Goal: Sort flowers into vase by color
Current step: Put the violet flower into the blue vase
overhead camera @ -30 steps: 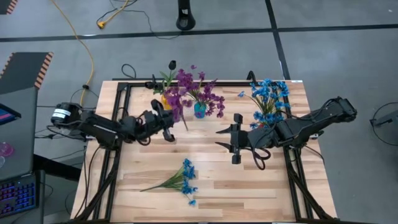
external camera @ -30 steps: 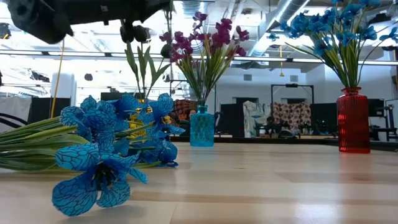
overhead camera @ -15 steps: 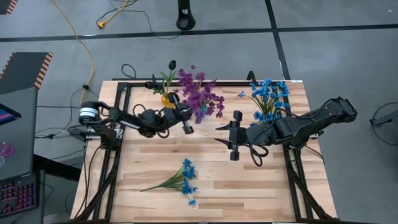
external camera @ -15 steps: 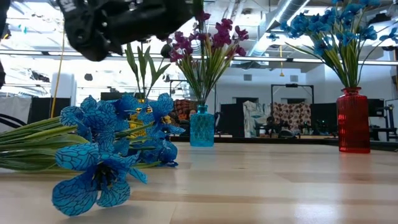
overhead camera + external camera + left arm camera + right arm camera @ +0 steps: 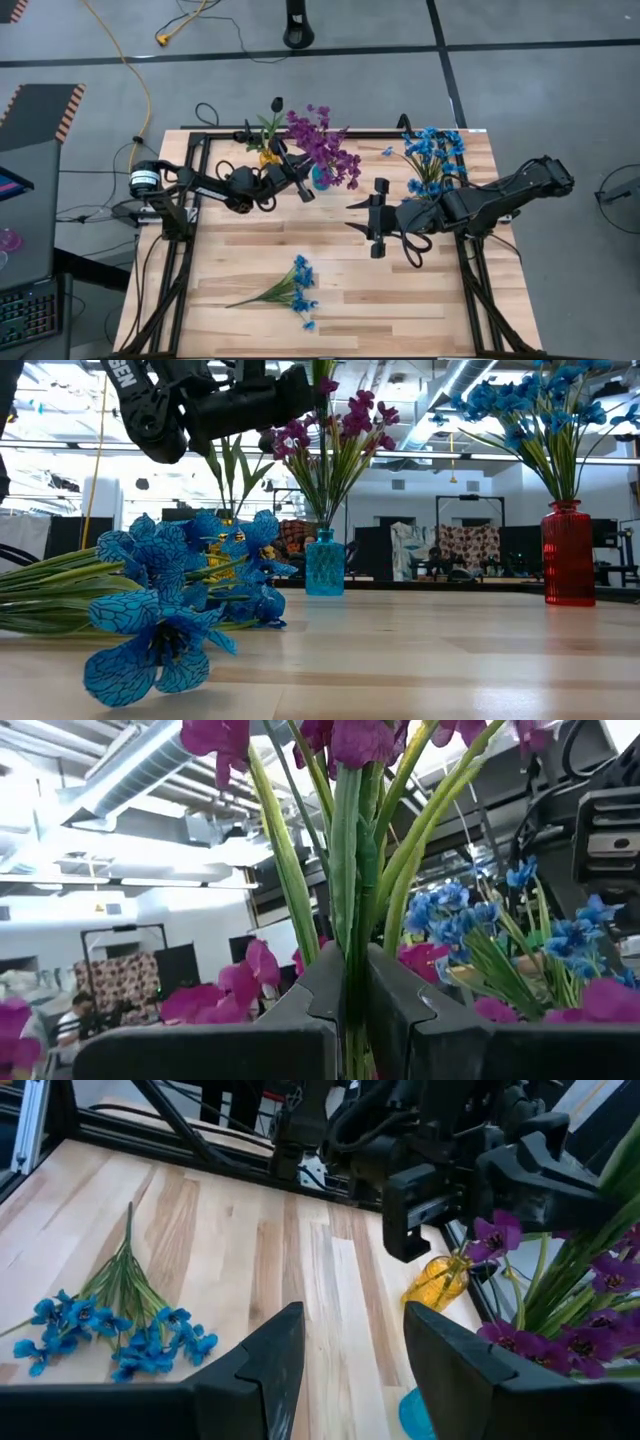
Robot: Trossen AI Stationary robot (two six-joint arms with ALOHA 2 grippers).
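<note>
Landmark: the teal vase [image 5: 324, 563], standing toward the far edge of the bench [image 5: 340, 290], between a yellow vase [image 5: 440, 1281] and a red vase [image 5: 567, 554].

Left claw [image 5: 300, 186]: raised just beside the teal vase on the yellow-vase side, pressed tight on the green stems of a purple sprig [image 5: 345, 850]; the left wrist view shows the stems pinched in the seam between its fingers [image 5: 300, 995].

Purple sprig: upright in the grip, its blossoms mingling with the purple bunch [image 5: 335, 430] already standing in the teal vase.

Right claw [image 5: 372, 221]: hovering above the bench on the red-vase side of the teal vase, fingers parted with nothing between them; it appears to be waiting.

Blue sprig [image 5: 288, 289]: lying flat on the bench, well apart from the teal vase toward the near edge, not yet sorted.

Other flowers: blue bunch [image 5: 540, 410] in the red vase; a dark blossom [image 5: 277, 103] with leaves in the yellow vase.

Likely step: lowering the purple stems into the teal vase's narrow mouth.

Risk, missed mouth: the stems hang together and may catch the rim, so the sprig could bend or drop outside.

Risk, tipping: the held sprig is tangled among standing blossoms; a sideways pull could drag the bunch out or topple the vase.

Risk, neighbours: the yellow vase stands near the left arm and could be knocked.
</note>
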